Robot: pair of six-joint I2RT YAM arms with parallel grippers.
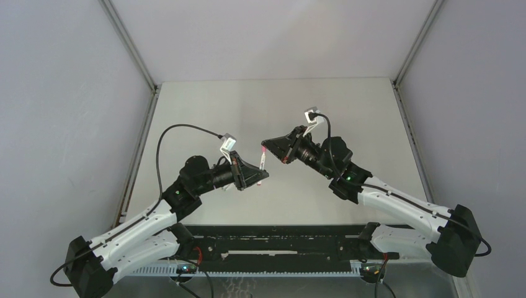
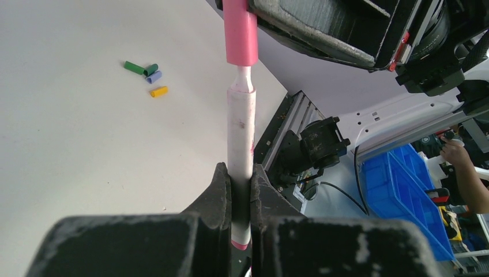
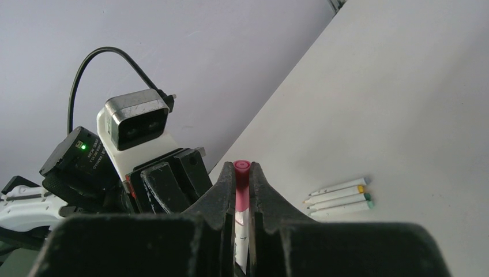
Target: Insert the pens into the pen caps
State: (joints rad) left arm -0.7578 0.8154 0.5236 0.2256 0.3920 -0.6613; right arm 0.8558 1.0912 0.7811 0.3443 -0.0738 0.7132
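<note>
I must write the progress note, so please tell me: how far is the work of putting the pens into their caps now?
Done: no finished capped pen shows. In hand: the left gripper is shut on a white pen, the right gripper on the pink cap; the pen's tip meets the cap's mouth, neck exposed, so not seated. Remaining: the other pens, lying in a row, and the loose caps, all unjoined.

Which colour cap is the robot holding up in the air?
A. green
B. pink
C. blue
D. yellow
B: the pink cap is pinched in the right arm's jaws, just above the white pen, while the green cap, blue cap and yellow cap lie on the table.
</note>
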